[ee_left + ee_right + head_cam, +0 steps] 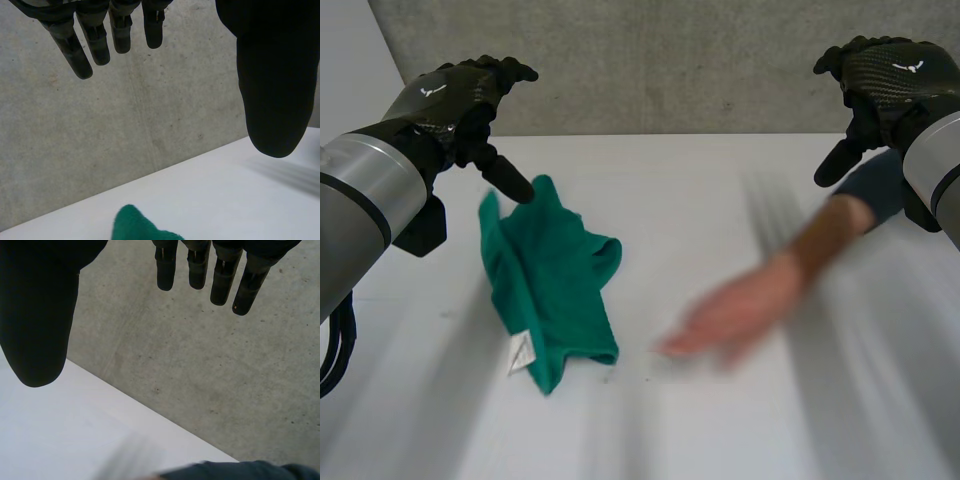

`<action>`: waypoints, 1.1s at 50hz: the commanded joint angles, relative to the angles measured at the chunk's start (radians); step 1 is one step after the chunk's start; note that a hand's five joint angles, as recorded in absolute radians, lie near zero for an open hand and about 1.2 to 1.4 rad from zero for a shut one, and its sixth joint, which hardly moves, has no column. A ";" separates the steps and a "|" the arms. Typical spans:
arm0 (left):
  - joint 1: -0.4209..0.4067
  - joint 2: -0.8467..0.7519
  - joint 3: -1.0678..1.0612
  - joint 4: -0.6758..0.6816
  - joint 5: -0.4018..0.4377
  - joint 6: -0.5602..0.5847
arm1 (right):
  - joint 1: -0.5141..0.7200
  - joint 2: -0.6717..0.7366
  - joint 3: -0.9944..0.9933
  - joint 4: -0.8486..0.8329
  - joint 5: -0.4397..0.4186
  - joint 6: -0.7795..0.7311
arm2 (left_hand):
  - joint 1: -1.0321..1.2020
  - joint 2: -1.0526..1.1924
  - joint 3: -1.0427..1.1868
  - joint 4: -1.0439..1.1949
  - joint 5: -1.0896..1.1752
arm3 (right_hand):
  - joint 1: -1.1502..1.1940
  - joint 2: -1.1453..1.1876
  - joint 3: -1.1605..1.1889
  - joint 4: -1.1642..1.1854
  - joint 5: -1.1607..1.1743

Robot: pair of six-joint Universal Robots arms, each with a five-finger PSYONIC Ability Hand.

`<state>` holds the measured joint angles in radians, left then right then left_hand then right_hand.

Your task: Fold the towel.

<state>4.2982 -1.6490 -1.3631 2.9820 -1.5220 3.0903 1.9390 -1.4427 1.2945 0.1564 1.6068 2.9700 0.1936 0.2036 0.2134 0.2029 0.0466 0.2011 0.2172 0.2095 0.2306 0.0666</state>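
A green towel (552, 283) lies crumpled in a long heap on the white table (720, 170), left of the middle, with a white label at its near end. My left hand (460, 95) hovers open above the towel's far end, thumb pointing down toward it without touching. In the left wrist view the straight fingers (85, 45) hang in the air and a tip of the towel (135, 227) shows below them. My right hand (885, 80) is raised at the far right, open and holding nothing; its fingers (220, 275) are straight.
A person's hand and forearm (760, 300) in a dark sleeve (240, 471) sweeps low over the table to the right of the towel, under my right hand. A grey concrete wall (670, 60) stands behind the table's far edge.
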 commanded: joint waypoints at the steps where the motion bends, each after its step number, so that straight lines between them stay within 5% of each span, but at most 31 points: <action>1: 0.000 0.000 -0.004 0.000 0.000 0.001 | 0.002 -0.001 0.005 0.000 -0.007 -0.002 | -0.019 -0.029 -0.039 -0.028 -0.047 | -0.027 -0.043 -0.035 -0.056 -0.067; 11: 0.000 -0.025 -0.005 0.043 0.000 0.014 | 0.008 0.008 0.006 0.011 -0.036 -0.043 | -0.019 -0.029 -0.039 -0.028 -0.047 | -0.027 -0.043 -0.035 -0.056 -0.067; 24: -0.005 -0.176 -0.033 0.020 -0.030 0.163 | 0.104 0.115 0.051 0.038 -0.234 -0.197 | 0.087 0.077 0.067 0.078 0.060 | -0.027 -0.043 -0.035 -0.056 -0.067; 31: -0.038 -0.158 -0.215 -0.009 -0.089 0.139 | 0.175 0.243 0.025 0.035 -0.202 -0.184 | 0.093 0.083 0.073 0.084 0.066 | -0.027 -0.043 -0.035 -0.056 -0.067; 39: -0.173 -0.181 -0.389 0.188 -0.134 0.031 | 0.175 0.289 0.031 0.026 -0.176 -0.181 | 0.093 0.083 0.073 0.084 0.066 | -0.027 -0.043 -0.035 -0.056 -0.067; 47: -0.232 -0.316 -0.378 0.302 -0.299 0.042 | 0.172 0.337 0.049 0.002 -0.172 -0.169 | 0.217 0.207 0.197 0.207 0.189 | -0.027 -0.043 -0.035 -0.056 -0.067; 55: -0.235 -0.414 -0.334 0.316 -0.314 0.071 | 0.172 0.340 0.062 0.002 -0.171 -0.169 | 0.287 0.277 0.267 0.277 0.259 | -0.027 -0.043 -0.035 -0.056 -0.067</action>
<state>4.0626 -1.9982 -1.7340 3.2950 -1.8264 3.1371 2.1106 -1.1044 1.3475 0.1575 1.4353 2.8015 0.3544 0.3567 0.3561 0.3580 0.1850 0.2011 0.2172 0.2095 0.2306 0.0667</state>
